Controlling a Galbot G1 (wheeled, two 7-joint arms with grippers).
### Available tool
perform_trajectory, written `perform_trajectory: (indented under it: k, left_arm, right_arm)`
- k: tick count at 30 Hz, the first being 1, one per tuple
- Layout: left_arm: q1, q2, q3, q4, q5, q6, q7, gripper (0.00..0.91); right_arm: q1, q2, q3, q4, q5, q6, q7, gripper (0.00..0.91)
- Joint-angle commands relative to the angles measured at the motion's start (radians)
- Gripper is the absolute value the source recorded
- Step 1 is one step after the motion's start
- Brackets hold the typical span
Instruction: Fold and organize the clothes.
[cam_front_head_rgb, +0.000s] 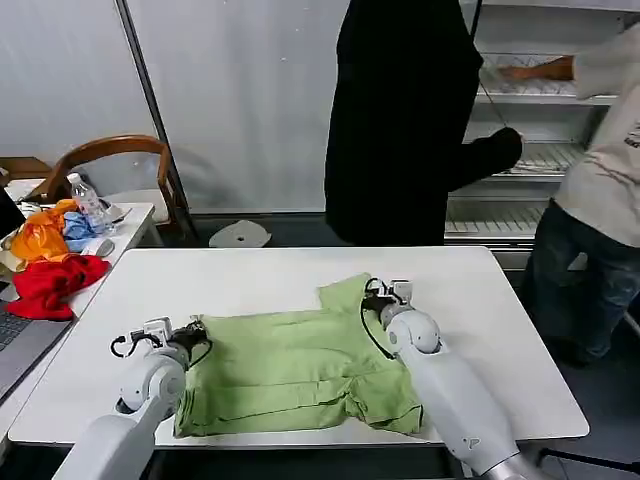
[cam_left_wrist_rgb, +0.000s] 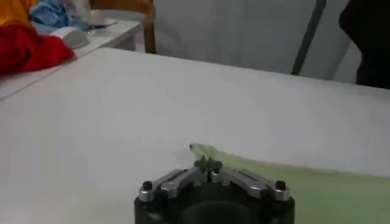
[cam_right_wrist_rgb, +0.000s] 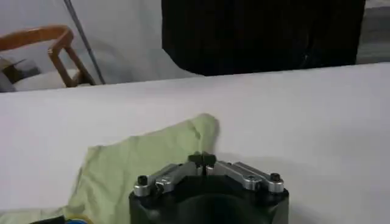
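Light green T-shirt (cam_front_head_rgb: 300, 370) spread flat on white table (cam_front_head_rgb: 250, 275), toward near edge, partly folded, one side doubled over along near side, one sleeve (cam_front_head_rgb: 345, 292) sticking out toward far side. No printed graphic visible on upper face.

Left gripper (cam_front_head_rgb: 192, 331) low at shirt's left far corner, fingertips pressed together in left wrist view (cam_left_wrist_rgb: 208, 163), apparently pinching the thin cloth edge there; hard to confirm fabric between tips.

Right gripper (cam_front_head_rgb: 378, 296) down on the sleeve by right far corner, fingertips closed together in right wrist view (cam_right_wrist_rgb: 202, 159), green cloth directly under and ahead of them; grip on fabric likely, not certain.

Pile of red, orange and blue garments (cam_front_head_rgb: 50, 262) on side table (cam_front_head_rgb: 130, 215) at left, well apart from shirt. Wooden chair (cam_front_head_rgb: 115, 165) behind it.
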Motion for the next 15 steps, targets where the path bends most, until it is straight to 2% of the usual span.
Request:
perform_trajectory:
  k: [1, 15]
  left_arm:
    - [-0.001, 0.003, -0.005, -0.028, -0.001, -0.001, -0.001, 0.010]
    - [0.026, 0.009, -0.015, -0.091, -0.004, -0.001, -0.005, 0.010]
  right_arm:
    - [-0.008, -0.008, 0.020, 0.083, 0.005, 0.042, 0.012, 0.000]
    - [-0.092, -0.056, 0.012, 0.226, 0.010, 0.027, 0.033, 0.000]
